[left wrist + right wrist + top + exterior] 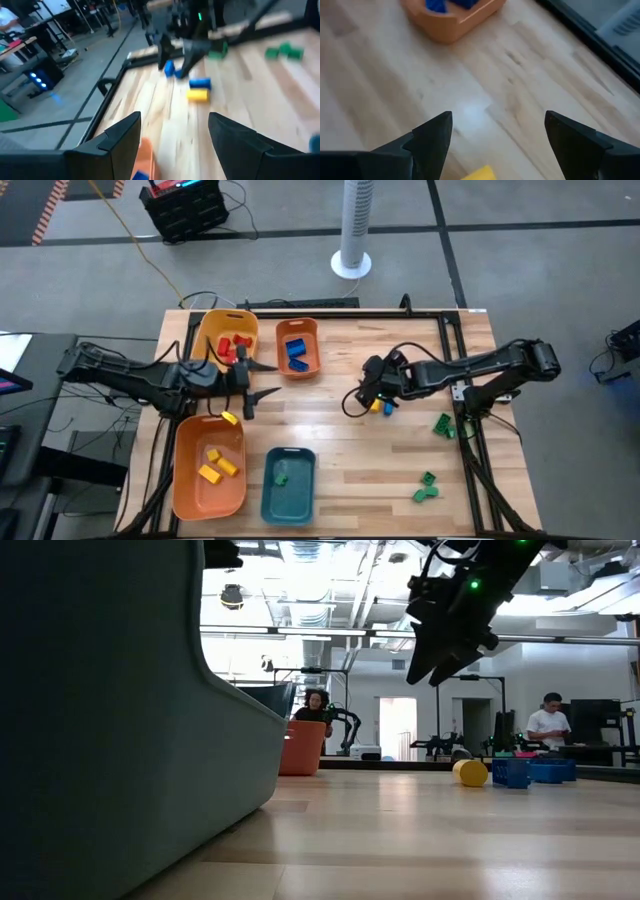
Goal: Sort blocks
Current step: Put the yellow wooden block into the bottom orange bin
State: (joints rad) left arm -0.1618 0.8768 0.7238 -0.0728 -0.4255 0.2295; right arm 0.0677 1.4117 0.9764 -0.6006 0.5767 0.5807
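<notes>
Left claw (262,379) open, arm reaching in from left; right claw (356,402) open (tilted down), arm extended.

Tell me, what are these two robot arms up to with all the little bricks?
They are sorting toy blocks by colour into trays. The right gripper, open, hovers by a yellow block and blue block mid-table. The left gripper, open and empty, moves between the trays. Green blocks lie loose on the table.

Four trays (208,502) on the wooden table (340,440) — white fan (353,230) behind
</notes>
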